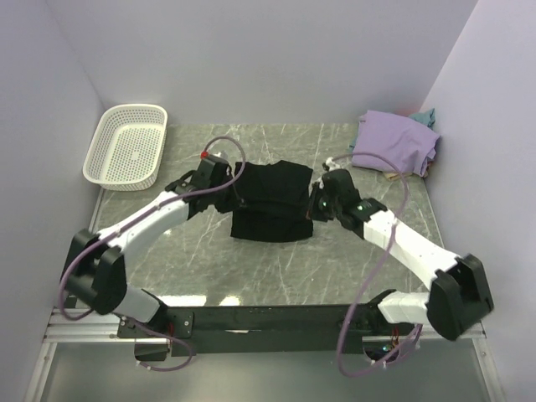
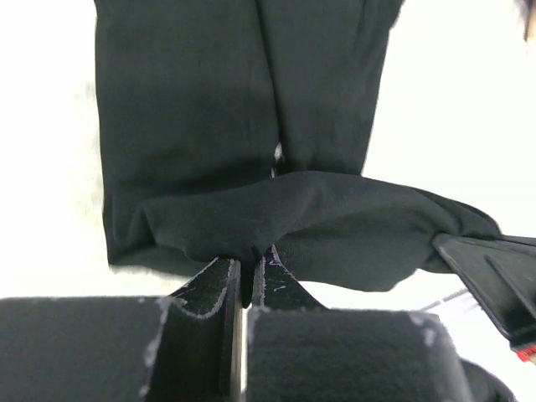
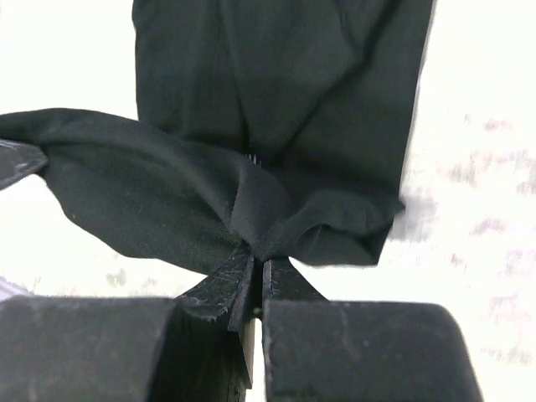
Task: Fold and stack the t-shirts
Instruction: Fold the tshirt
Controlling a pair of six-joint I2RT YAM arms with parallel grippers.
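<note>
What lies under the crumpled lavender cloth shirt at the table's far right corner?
A strip of teal cloth pokes out at the far right edge of the crumpled lavender cloth shirt. The rest of it, and anything else beneath, is hidden.

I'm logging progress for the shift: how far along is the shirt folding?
Early. Done: the black t-shirt lies mid-table narrowed into a strip, seemingly folded lengthwise. In hand: the left gripper and right gripper each pinch a raised fold of it between shut fingers, apparently for a cross fold. Left: the lavender t-shirt and teal t-shirt sit crumpled in the far right corner; no stack exists yet.
</note>
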